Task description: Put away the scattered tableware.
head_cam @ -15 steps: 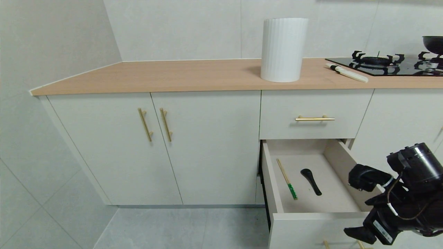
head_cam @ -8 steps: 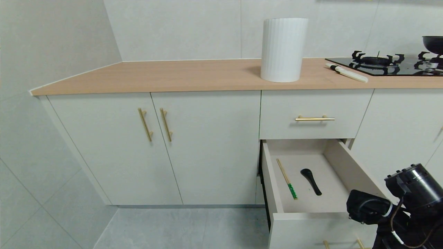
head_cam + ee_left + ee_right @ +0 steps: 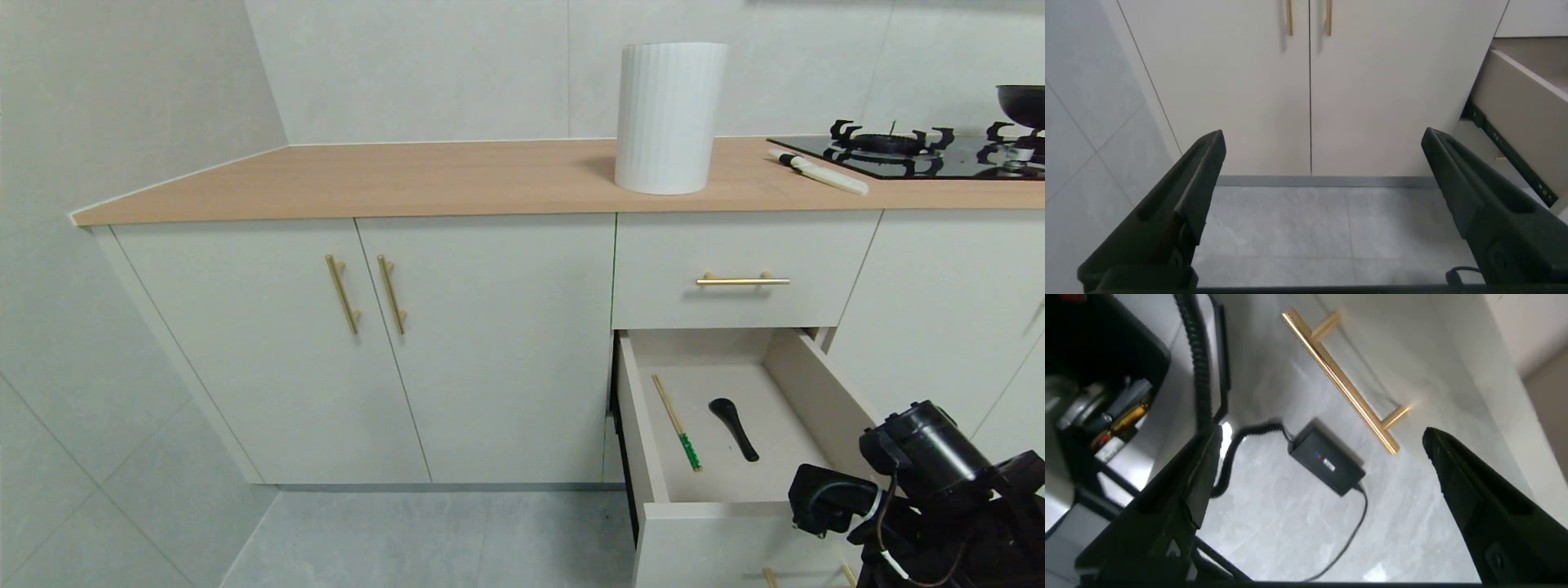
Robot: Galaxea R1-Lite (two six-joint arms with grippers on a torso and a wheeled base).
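A wooden tabletop (image 3: 408, 180) runs along a tiled kitchen wall. A knife (image 3: 819, 173) lies on it at the upper right of the frame, well apart from both tools. The right arm (image 3: 931, 482) sits at lower right, beside the front of the open drawer (image 3: 639, 433). The right tool (image 3: 1319, 445) is spread wide near a gold handle (image 3: 1343, 384). The left tool (image 3: 1323, 143) is spread wide, facing the cupboard doors (image 3: 1372, 82). The drawer contains chopsticks (image 3: 676, 422) and a black spoon (image 3: 735, 428), lying apart.

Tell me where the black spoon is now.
In the head view, the spoon lies in the open drawer at lower right, just right of the chopsticks.
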